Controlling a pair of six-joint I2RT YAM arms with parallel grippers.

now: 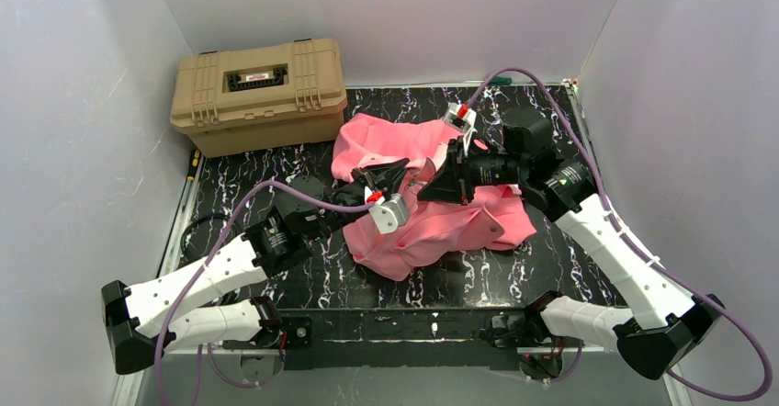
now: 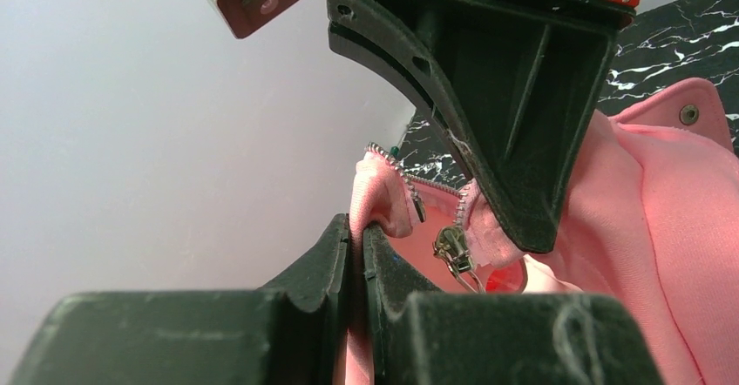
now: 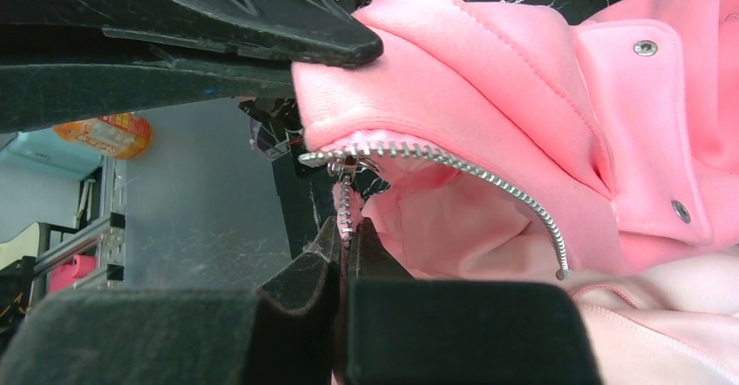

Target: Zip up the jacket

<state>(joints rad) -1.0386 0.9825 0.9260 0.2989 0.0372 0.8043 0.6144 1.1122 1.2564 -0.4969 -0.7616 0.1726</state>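
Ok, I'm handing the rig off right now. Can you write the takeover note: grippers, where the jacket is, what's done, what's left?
Left gripper: shut on the jacket at its front edge.
Right gripper: shut on the zipper strip, close to the left one.
Jacket: bunched mid-table, held edges lifted; tan case stands apart, far left.
Done: both zipper edges gripped, with the slider between the grippers.
Left: the zipper teeth lie open, nothing zipped. I cannot tell if both rows sit in the slider; probably check that, then pull it along.
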